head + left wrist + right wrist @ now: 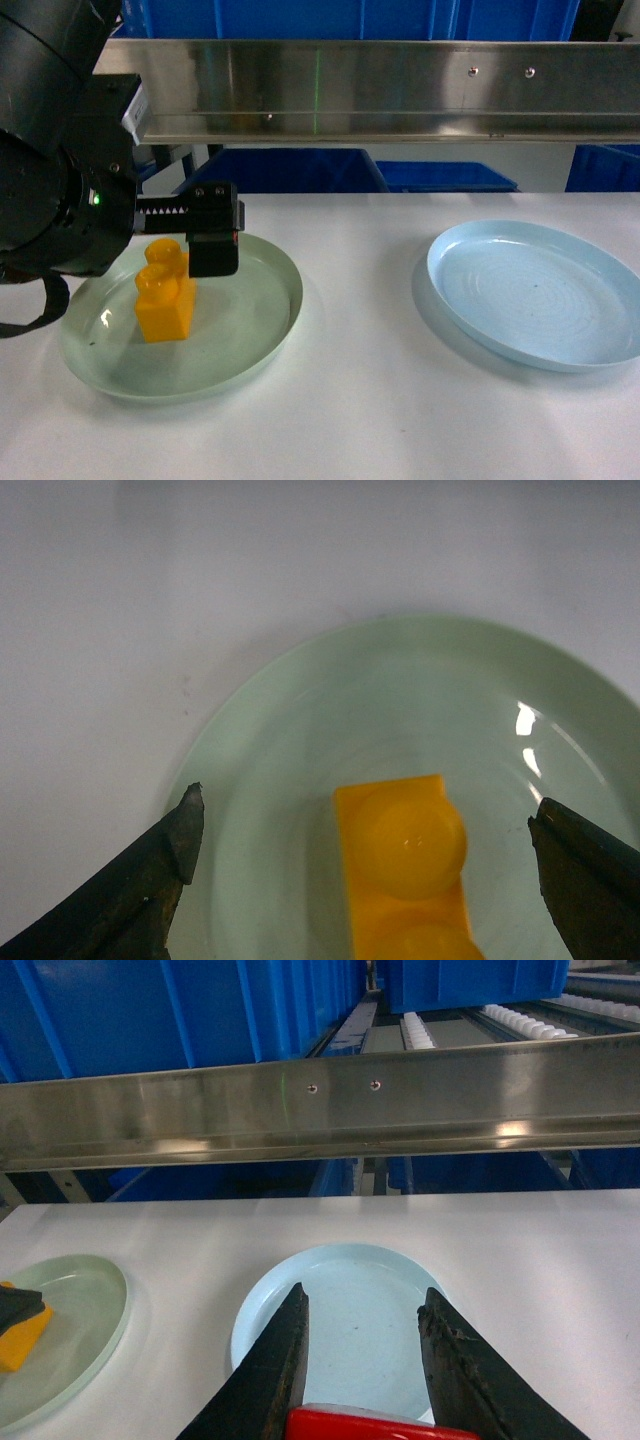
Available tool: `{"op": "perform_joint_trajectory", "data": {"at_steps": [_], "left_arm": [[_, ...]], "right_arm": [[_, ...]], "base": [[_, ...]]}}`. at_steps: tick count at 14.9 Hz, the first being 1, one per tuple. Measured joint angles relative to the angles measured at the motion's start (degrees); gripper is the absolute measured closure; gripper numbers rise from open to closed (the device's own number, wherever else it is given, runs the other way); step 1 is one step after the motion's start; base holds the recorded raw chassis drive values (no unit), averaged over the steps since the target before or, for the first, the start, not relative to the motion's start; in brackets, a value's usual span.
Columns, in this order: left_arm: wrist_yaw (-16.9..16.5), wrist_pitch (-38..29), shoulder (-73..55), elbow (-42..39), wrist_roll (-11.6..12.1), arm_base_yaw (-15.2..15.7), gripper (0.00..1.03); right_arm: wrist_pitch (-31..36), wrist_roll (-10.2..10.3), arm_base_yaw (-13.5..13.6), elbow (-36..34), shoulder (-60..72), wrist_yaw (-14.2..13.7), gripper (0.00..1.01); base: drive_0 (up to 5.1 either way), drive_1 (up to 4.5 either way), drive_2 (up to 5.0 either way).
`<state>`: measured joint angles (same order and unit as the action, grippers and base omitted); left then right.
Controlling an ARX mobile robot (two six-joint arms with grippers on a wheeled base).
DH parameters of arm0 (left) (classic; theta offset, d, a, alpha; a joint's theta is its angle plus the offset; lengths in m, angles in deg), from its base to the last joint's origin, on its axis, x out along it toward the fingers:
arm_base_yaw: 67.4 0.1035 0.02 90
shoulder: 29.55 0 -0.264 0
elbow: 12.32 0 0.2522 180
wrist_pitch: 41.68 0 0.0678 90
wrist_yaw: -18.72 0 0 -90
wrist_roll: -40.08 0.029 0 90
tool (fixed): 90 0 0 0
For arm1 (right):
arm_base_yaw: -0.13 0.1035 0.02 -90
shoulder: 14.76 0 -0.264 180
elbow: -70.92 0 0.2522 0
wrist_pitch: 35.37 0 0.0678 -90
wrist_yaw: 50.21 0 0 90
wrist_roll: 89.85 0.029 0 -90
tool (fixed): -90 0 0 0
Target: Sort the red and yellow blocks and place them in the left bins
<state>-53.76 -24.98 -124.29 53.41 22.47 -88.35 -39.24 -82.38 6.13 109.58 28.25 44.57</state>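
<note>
A yellow block [165,295] stands studs-up in the pale green plate [250,350] at the left of the table. My left gripper [190,255] hovers just above it, open. In the left wrist view its fingers straddle the yellow block [405,870] with wide gaps on both sides, over the green plate [300,700]. My right gripper [365,1292] is outside the head view. It is shut on a red block [370,1425] held deep between its fingers, back in front of the light blue plate [360,1310].
The light blue plate [540,300] lies at the right of the white table. A steel rail [380,90] runs across the back, with blue crates [280,170] behind and below it. The green plate [80,1300] shows left in the right wrist view.
</note>
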Motion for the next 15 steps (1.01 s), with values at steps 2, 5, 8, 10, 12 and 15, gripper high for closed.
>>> {"op": "perform_joint_trajectory", "data": {"at_steps": [2, 5, 8, 10, 12, 15], "left_arm": [[-1.7, -1.9, -2.1, -2.1, 0.2, -0.4, 0.05], [-2.6, -3.1, -2.3, -2.4, 1.6, -0.8, 0.05], [-2.3, -3.7, -2.9, -2.5, 2.4, -0.6, 0.39], [-2.4, -2.9, -3.2, -2.6, 2.6, -0.3, 0.63], [-2.7, -2.3, -3.3, -2.5, 2.4, -0.3, 0.74], [-2.3, -9.2, -1.8, -4.8, 4.1, 2.1, 0.74]], "right_arm": [[0.0, 0.0, 0.0, 0.0, 0.0, 0.0, 0.74], [0.0, 0.0, 0.0, 0.0, 0.0, 0.0, 0.74], [0.0, 0.0, 0.0, 0.0, 0.0, 0.0, 0.74], [0.0, 0.0, 0.0, 0.0, 0.0, 0.0, 0.74], [0.0, 0.0, 0.0, 0.0, 0.0, 0.0, 0.74], [0.0, 0.0, 0.0, 0.0, 0.0, 0.0, 0.74]], "base": [[0.0, 0.0, 0.0], [0.0, 0.0, 0.0], [0.0, 0.0, 0.0], [0.0, 0.0, 0.0], [0.0, 0.0, 0.0], [0.0, 0.0, 0.0]]}}
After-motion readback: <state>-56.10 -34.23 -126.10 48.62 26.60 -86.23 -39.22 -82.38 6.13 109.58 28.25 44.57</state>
